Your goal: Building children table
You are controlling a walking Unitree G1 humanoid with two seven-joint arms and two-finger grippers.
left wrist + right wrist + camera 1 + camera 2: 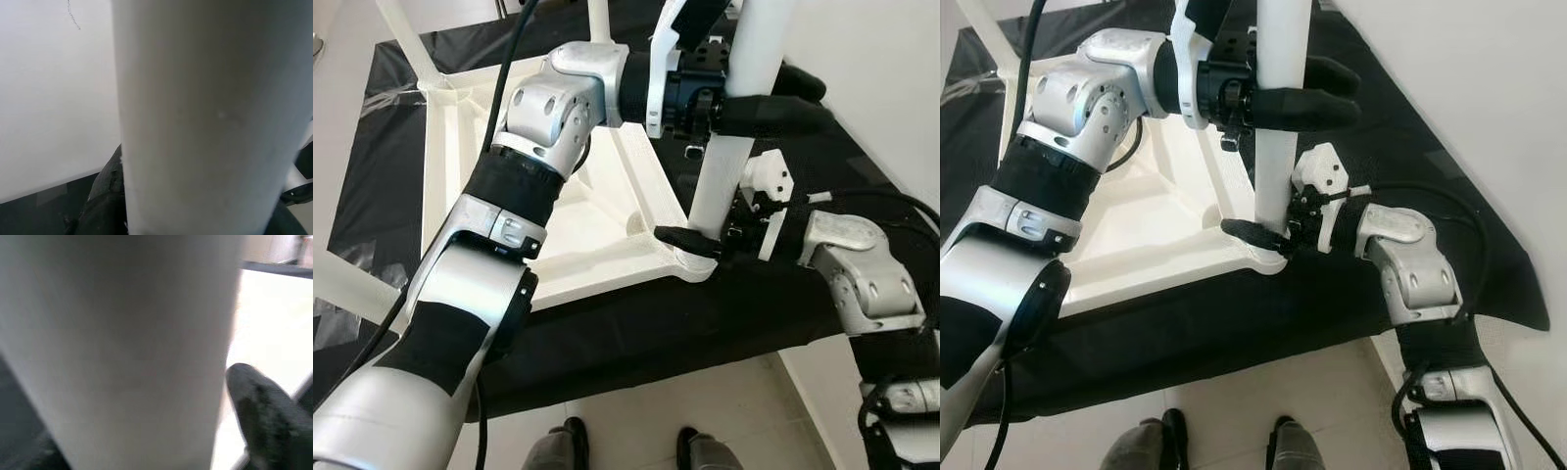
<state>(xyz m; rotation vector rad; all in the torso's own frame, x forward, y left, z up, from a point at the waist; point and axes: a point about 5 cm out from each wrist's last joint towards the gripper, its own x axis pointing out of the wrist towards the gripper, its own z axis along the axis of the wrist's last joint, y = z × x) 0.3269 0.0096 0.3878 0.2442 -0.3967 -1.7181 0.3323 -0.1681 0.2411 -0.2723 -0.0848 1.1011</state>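
No writing legible. White leg [1278, 117] upright, long axis 12–6 o'clock, in upturned tabletop [578, 245] corner. Left tool [1307, 93] clenched on leg up high; right tool [1268, 238] grasping leg base.

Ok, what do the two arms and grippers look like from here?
Left arm and right arm: silver shells, black joint bands, black cables alongside. Left gripper and right gripper: long black fingers on white wrist brackets.

Head downward; wrists against leg [205, 117]
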